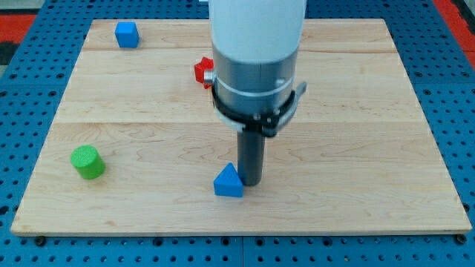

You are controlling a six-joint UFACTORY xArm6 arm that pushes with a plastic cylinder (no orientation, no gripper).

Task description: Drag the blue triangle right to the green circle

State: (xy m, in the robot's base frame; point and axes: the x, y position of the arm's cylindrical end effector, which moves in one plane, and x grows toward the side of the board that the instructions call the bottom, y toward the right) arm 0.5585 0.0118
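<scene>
The blue triangle (228, 182) lies on the wooden board (356, 148) near the view's bottom centre. My tip (250, 182) stands right against the triangle's right side, touching or nearly touching it. The green circle (87, 162), a short green cylinder, sits far to the view's left of the triangle, near the board's left edge. The arm's white and grey body hangs over the board's upper middle and hides part of it.
A blue cube (127, 34) sits at the board's top left. A red block (202, 71) of unclear shape is half hidden behind the arm's body. The board's bottom edge runs just below the triangle.
</scene>
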